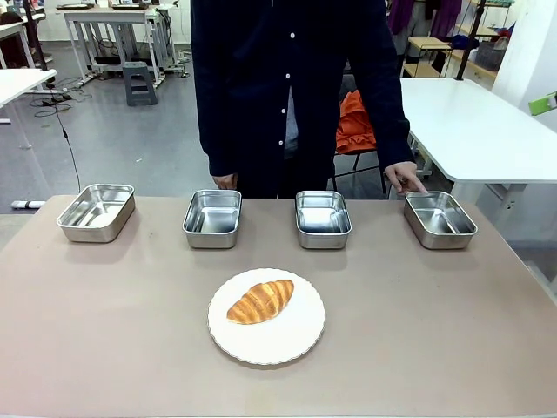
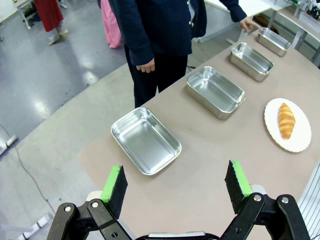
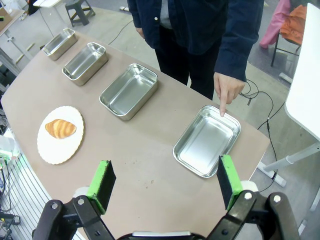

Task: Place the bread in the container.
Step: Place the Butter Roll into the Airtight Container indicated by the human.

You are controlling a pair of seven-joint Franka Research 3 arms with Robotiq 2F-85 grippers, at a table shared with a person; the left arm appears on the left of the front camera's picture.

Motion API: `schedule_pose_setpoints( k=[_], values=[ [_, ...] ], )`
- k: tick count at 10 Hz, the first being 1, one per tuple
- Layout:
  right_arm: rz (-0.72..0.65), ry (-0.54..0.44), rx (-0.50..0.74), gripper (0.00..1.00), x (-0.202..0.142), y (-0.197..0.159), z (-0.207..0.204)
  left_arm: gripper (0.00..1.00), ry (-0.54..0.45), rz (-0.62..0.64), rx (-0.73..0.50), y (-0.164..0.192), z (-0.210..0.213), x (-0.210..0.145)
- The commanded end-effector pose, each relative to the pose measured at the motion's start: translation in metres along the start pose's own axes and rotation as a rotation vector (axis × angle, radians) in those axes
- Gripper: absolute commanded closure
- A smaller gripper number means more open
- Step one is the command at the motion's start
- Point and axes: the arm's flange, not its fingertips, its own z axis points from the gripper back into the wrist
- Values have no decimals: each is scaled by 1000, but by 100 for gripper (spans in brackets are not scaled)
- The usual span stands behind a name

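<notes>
Left gripper (image 2: 175,182) and right gripper (image 3: 165,182) gape wide, both empty. The bread (image 1: 260,301) lies on the plate (image 1: 270,344). The person's hand (image 3: 226,90) seemingly marks the container (image 3: 207,141). The risk is a drop into the look-alike neighbouring tray (image 3: 129,91).

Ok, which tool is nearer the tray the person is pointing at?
Right. The right tool hangs open just short of that tray, where the person's hand points. The left tool hangs open by the first tray at the row's opposite end.
</notes>
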Motion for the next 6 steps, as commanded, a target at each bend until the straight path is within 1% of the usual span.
schedule_pose_setpoints(
  k=[1,6],
  values=[
    [0,-12,9,0,1,1,-1,0,-1,-1,0,-1,0,0],
    [0,-12,9,0,1,1,-1,0,-1,-1,0,-1,0,0]
  ],
)
